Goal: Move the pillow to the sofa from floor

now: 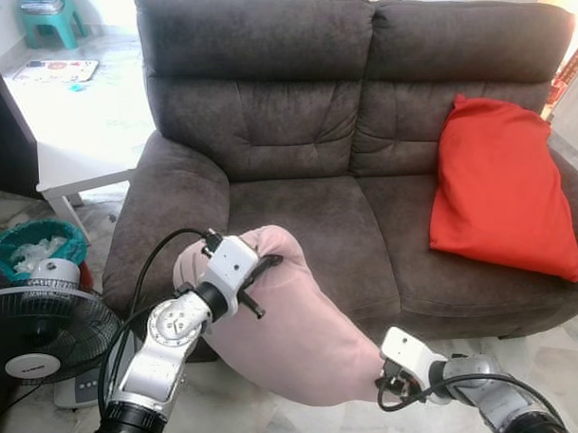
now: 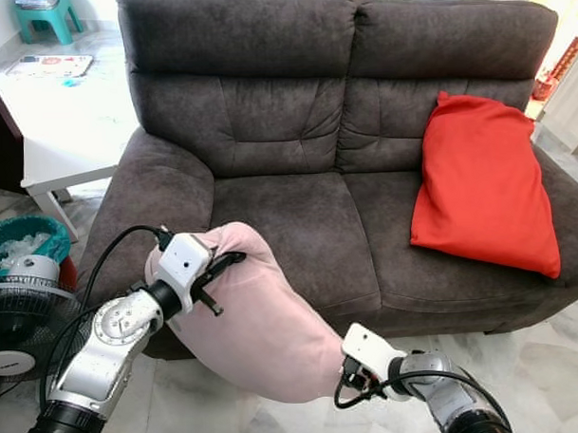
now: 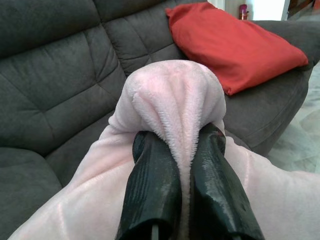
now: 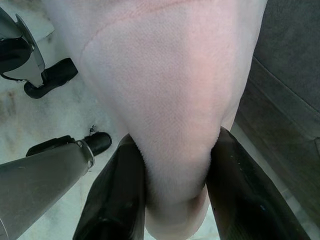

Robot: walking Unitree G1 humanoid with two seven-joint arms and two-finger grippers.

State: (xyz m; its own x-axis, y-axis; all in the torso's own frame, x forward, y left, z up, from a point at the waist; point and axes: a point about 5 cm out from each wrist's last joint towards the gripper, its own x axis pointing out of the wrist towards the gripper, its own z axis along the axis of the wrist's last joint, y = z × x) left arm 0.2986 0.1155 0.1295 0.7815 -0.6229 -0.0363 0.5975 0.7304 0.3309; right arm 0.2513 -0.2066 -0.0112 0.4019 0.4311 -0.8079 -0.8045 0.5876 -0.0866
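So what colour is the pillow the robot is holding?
Pale pink. The pillow shows best in the left eye view, held up in front of the sofa.

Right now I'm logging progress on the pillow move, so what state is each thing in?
Pink pillow: held up off the floor, in front of the sofa seat, not yet on it.
Left tool: shut on the pink pillow's upper end.
Right tool: shut on the pink pillow's lower end.
Red pillow: leaning against the sofa's backrest.
Sofa: left seat bare.
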